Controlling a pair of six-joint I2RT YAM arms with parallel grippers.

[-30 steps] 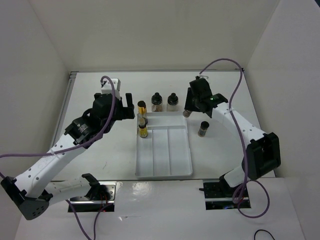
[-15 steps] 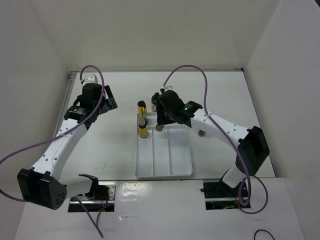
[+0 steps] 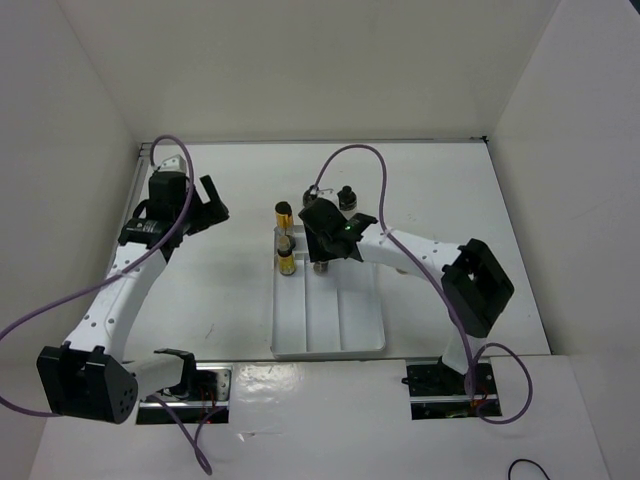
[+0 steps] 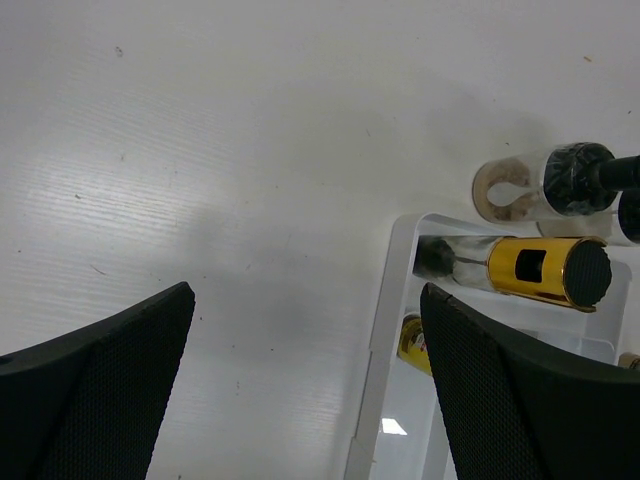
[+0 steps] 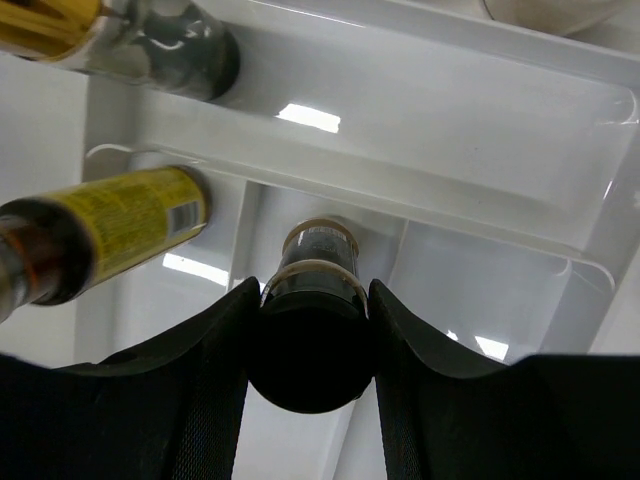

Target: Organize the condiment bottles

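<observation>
Top view: your right gripper [image 3: 321, 258] hangs over the tray [image 3: 330, 350], with the left gripper [image 3: 212, 198] well off to its left. Left wrist: jaws spread wide and empty, tray just right of them. Right wrist: you're clamped on a dark jar [image 5: 314, 285] at its cap, above the middle section. Let go while it's tilted and it could topple onto the yellow jar [image 5: 130, 228] just left.
</observation>
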